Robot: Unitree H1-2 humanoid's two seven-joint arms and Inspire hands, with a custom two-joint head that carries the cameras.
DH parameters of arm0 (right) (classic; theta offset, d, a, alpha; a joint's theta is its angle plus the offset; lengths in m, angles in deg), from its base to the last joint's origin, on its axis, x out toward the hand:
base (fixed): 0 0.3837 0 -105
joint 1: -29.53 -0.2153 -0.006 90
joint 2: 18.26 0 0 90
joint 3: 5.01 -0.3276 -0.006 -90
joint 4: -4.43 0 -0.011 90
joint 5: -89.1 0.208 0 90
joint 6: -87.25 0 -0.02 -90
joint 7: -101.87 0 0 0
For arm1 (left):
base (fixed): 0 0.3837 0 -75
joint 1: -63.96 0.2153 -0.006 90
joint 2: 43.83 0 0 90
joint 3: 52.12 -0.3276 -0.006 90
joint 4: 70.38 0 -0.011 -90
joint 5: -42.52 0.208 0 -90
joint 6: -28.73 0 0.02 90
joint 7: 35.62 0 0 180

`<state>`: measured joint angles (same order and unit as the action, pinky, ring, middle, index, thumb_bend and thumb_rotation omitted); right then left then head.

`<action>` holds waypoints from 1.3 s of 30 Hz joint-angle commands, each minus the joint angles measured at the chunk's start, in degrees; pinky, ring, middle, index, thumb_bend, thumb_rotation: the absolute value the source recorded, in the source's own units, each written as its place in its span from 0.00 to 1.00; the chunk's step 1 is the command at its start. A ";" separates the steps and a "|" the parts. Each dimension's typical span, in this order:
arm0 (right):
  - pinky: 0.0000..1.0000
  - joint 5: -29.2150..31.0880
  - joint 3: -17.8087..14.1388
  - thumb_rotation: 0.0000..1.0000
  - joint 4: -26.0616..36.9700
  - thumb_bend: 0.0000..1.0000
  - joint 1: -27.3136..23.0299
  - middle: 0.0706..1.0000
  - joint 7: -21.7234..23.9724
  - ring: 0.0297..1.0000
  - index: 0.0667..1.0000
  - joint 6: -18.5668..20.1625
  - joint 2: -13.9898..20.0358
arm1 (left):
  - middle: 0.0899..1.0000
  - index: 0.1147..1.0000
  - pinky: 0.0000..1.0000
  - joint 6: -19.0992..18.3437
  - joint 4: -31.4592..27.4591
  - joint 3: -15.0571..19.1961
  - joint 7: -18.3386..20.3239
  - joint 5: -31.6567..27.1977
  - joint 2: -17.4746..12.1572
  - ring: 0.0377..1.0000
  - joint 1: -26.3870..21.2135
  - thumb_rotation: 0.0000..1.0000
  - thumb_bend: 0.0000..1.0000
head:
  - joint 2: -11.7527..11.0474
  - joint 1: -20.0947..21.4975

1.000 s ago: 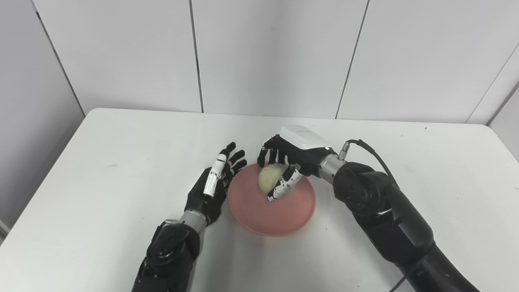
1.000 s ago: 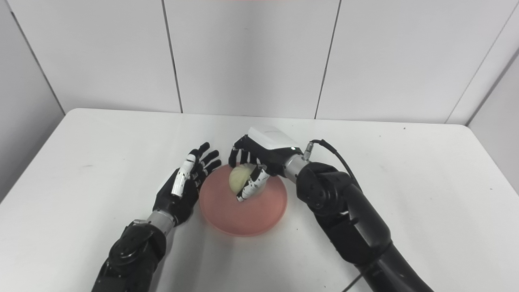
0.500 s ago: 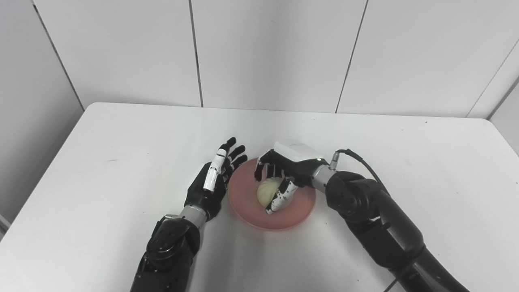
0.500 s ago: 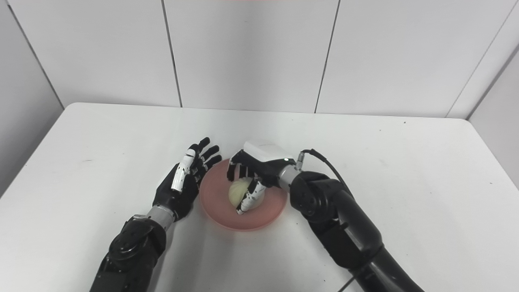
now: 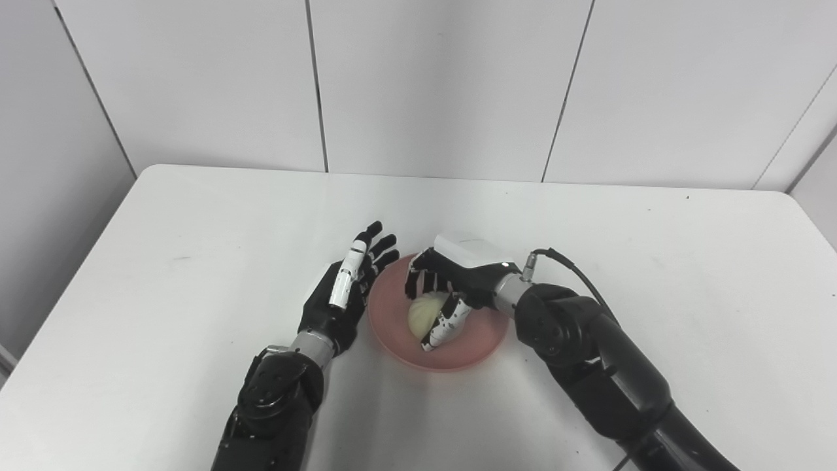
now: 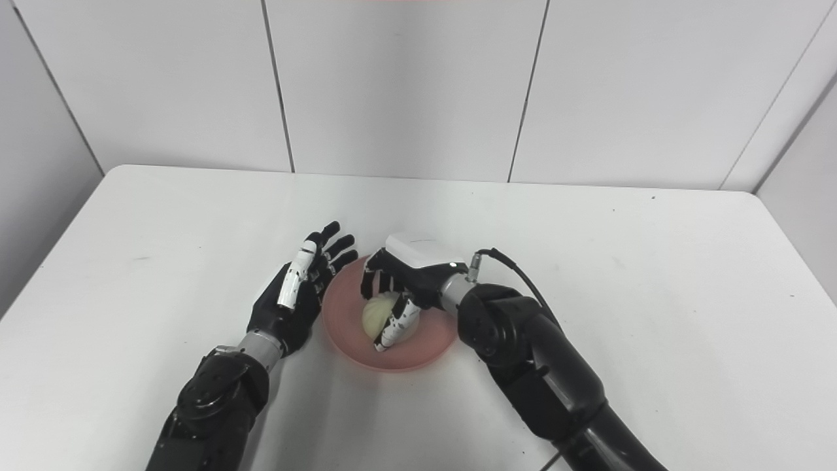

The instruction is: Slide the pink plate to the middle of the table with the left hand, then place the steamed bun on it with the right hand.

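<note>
The pink plate lies near the middle of the white table. The pale steamed bun is at the plate's middle, low on it. My right hand is over the plate with its fingers and thumb curled around the bun. My left hand is open, fingers straight and apart, standing on edge just left of the plate's rim; I cannot tell if it touches the rim. The same scene shows in the right eye view, with the bun on the plate.
The white table reaches to the grey wall panels at the back. A thin black cable loops off my right wrist. Nothing else stands on the table.
My right hand has come down and slightly left with the bun, from above the plate to low on it. The left hand has stayed put. The camera tilted between the earliest frames and now.
</note>
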<state>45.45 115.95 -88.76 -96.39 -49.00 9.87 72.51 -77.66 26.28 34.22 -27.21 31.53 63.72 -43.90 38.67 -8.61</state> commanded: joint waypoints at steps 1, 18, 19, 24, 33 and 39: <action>0.53 -1.42 -0.07 0.11 2.35 0.60 -2.12 0.65 -0.01 0.61 0.59 -1.62 0.93 | 0.94 0.96 0.96 -3.69 0.71 -0.73 -0.11 0.61 0.16 0.94 0.99 1.00 0.39 | -0.07 -0.07; 0.81 -2.61 -1.26 0.62 16.49 0.94 -5.68 0.98 20.04 0.92 0.98 8.22 3.83 | 0.94 0.96 0.97 -2.80 1.15 -0.69 0.23 0.47 0.09 0.93 0.78 1.00 0.36 | -0.83 0.23; 0.81 -2.82 -1.25 0.63 16.75 0.94 -5.79 0.98 20.43 0.92 0.98 8.19 3.96 | 0.94 0.96 0.97 -2.80 1.16 -0.71 0.23 0.52 0.06 0.93 0.79 1.00 0.36 | -0.87 0.33; 0.81 -3.19 -2.66 0.65 17.80 0.96 -5.79 0.97 20.89 0.92 0.97 9.26 3.82 | 0.95 0.96 0.98 -3.10 0.91 -0.87 0.51 0.62 -0.39 0.94 0.95 1.00 0.36 | -1.15 0.86; 0.73 5.72 -13.21 0.73 21.62 0.96 -4.40 0.90 15.20 0.86 0.93 8.88 3.56 | 0.95 0.95 0.98 -2.72 1.61 0.31 1.57 -0.47 -0.69 0.95 1.29 1.00 0.38 | -2.00 1.62; 0.81 11.37 -21.40 0.98 21.89 0.87 -2.89 0.96 8.81 0.91 1.00 10.84 2.63 | 0.95 0.97 0.98 -2.67 1.55 1.02 1.41 -0.54 -0.89 0.94 1.60 1.00 0.37 | -2.49 2.10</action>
<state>55.00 97.18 -68.57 -98.31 -36.87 19.75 75.70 -77.89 26.40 35.23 -25.67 30.90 63.39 -43.90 36.21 -6.51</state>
